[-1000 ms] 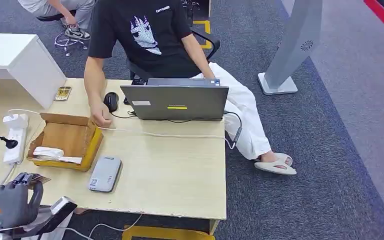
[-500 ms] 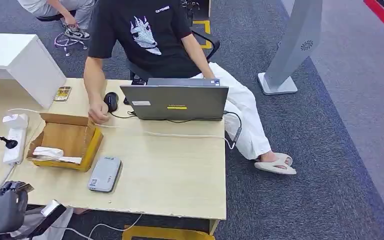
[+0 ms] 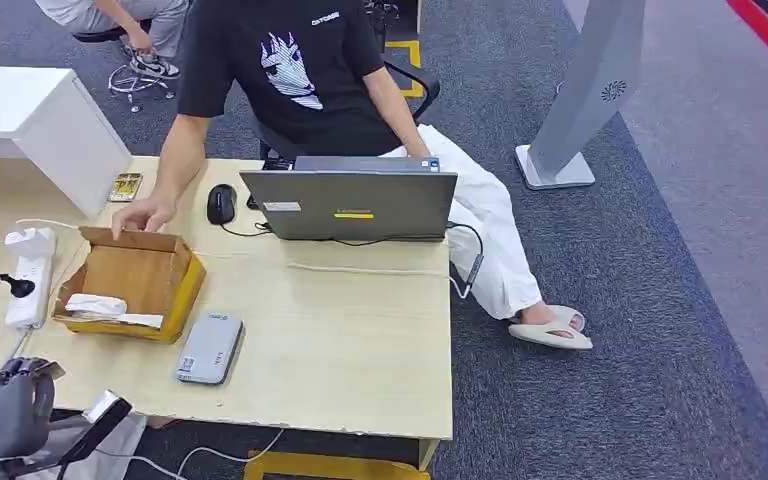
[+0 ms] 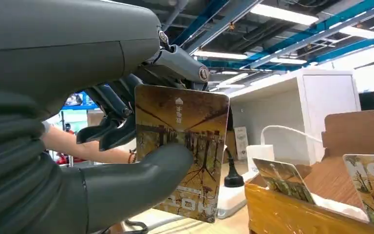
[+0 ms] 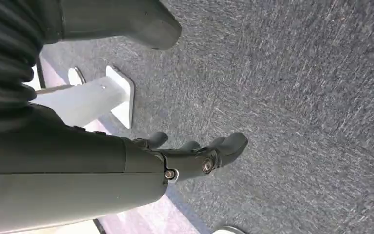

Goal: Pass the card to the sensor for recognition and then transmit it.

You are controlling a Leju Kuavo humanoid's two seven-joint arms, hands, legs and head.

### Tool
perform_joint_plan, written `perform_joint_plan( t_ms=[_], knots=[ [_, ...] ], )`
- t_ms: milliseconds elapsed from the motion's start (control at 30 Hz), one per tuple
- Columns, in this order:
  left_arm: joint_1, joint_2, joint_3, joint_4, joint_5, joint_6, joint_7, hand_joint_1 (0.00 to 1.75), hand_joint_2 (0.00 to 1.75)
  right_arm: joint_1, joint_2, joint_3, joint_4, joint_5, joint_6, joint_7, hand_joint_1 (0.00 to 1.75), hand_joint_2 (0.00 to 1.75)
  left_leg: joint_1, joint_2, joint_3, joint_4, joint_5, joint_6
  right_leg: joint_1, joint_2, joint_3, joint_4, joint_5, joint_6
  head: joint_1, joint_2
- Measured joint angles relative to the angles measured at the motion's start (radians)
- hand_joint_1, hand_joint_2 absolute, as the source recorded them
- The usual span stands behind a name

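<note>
A pale wooden office desk [image 3: 340, 330] is seen from above, from the robot's head. At about 7 o'clock in this view, low at the desk's near left corner, sits the robot's grey left hand [image 3: 5, 410]. In the left wrist view this hand pinches a brown and gold picture card with a tree design [image 4: 182, 151] between its thick grey thumb [image 4: 141, 178] and its darker fingers [image 4: 109, 122]; the card stands roughly upright in the grip.

The flat grey rectangular card sensor [image 3: 210, 346] lies on the desk at about 2 o'clock from the hand, near but apart from it. Just beyond the sensor, at 10 o'clock from it, is an open yellow-edged cardboard box [image 3: 132, 282] with more picture cards [image 4: 282, 178] propped inside. A person in a black printed T-shirt [image 3: 290, 70] sits behind a grey laptop [image 3: 350, 203] at the far edge, one hand [image 3: 142, 215] resting on the box's back flap.

The robot's right hand [image 5: 195, 156] hangs over grey carpet, holding nothing, its fingers loosely curled.

The step in hand appears to be carrying the held card toward the sensor; recognition is not yet done. The next move likely calls for swinging the left hand up and right over the desk edge, then tilting the card flat above the sensor's top face, while keeping clear of the box.
</note>
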State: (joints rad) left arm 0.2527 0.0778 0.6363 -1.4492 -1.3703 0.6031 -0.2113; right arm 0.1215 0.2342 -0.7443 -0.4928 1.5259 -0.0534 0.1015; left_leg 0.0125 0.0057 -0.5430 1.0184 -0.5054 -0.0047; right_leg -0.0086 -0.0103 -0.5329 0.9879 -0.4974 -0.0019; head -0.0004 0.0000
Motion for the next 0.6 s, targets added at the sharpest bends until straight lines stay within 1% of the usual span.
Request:
perform_joint_plan(
  t_ms=[100,167,300,400,467,600],
  knots=[
    [-0.011,-0.001,-0.018,0.011,-0.001,0.014,0.003,1.75,1.75,-0.006,-0.002,0.001,0.010,-0.008,-0.004,0.000,0.00,1.75,0.000,0.000,0.000,0.000,0.000,0.000,0.000,0.000,0.000,0.000,0.000,0.000,0.000,0.000],
    [-0.018,0.000,-0.034,0.019,-0.002,0.020,0.015,1.75,1.75,-0.013,-0.004,0.002,0.018,-0.011,-0.008,0.000,0.00,1.75,0.000,0.000,0.000,0.000,0.000,0.000,0.000,0.000,0.000,0.000,0.000,0.000,0.000,0.000],
    [-0.026,0.004,-0.085,0.033,-0.008,0.040,0.037,1.75,1.75,-0.026,-0.007,0.006,0.036,-0.013,-0.015,0.000,0.00,1.75,0.000,0.000,0.000,0.000,0.000,0.000,0.000,0.001,0.000,0.000,0.000,0.000,0.000,0.000],
    [-0.030,0.016,-0.136,0.046,-0.012,0.048,0.073,1.75,1.75,-0.037,-0.012,0.015,0.062,-0.015,-0.028,0.000,0.00,1.75,0.000,0.001,0.000,0.000,0.000,0.000,0.000,0.001,0.000,0.000,0.000,0.000,0.000,0.000],
    [-0.030,0.021,-0.159,0.049,-0.013,0.049,0.081,1.75,1.75,-0.041,-0.013,0.017,0.070,-0.015,-0.030,0.000,0.00,1.75,0.000,0.001,0.000,0.000,0.000,0.000,0.000,0.001,0.000,0.000,0.000,0.000,0.000,0.000],
    [-0.030,0.026,-0.178,0.055,-0.013,0.051,0.084,1.75,1.75,-0.044,-0.015,0.018,0.080,-0.016,-0.032,0.000,0.00,1.75,0.000,0.001,0.000,0.000,0.000,0.000,0.000,0.001,-0.001,0.000,0.000,0.000,0.000,0.000]
  ],
)
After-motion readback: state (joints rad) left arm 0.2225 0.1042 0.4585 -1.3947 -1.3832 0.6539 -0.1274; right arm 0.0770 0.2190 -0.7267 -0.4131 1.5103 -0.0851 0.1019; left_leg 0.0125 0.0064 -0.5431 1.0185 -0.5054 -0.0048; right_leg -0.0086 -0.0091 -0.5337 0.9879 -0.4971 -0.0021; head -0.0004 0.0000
